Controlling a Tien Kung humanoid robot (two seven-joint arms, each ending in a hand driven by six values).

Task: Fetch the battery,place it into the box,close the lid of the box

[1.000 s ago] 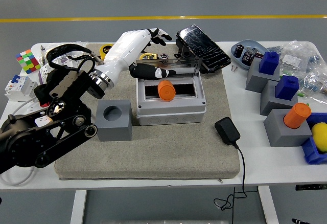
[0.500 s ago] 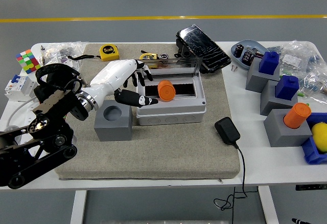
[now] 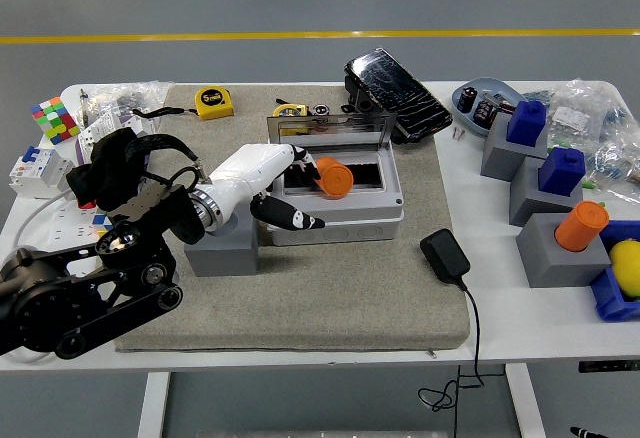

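Since half a second ago my left hand point(image 3: 272, 173) has swung further right over the open gray box point(image 3: 335, 194) on the mat point(image 3: 330, 278) covering the white counter point(image 3: 500, 288), hiding only the upper part of the gray block point(image 3: 222, 250) beside it. I see its fingers point(image 3: 300, 161) loosely spread and grasping nothing, their tips just beside the orange battery point(image 3: 333, 178), the thumb along the box's front wall. That battery lies tilted inside the box, whose clear lid point(image 3: 330, 128) stands raised behind.
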